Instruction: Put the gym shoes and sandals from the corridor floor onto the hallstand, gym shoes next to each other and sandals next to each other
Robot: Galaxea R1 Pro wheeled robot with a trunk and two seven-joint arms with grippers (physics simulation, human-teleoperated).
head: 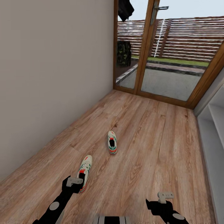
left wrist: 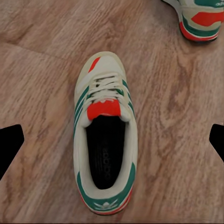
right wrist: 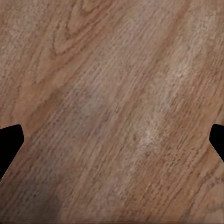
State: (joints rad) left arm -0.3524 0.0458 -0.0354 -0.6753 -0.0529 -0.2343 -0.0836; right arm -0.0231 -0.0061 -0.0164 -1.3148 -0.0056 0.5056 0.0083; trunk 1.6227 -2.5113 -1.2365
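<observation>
left gripper (head: 75, 183) spread above near gym shoe (left wrist: 105, 135)

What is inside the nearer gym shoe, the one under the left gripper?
The nearer gym shoe lies upright on the wood floor. Its opening shows a dark, empty insole with faint lettering. The inside of the toe end is hidden under the tongue and laces. The left gripper hangs open above it.

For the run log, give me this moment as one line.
left pincer open over near shoe | right pincer open over floor | far shoe on floor
</observation>
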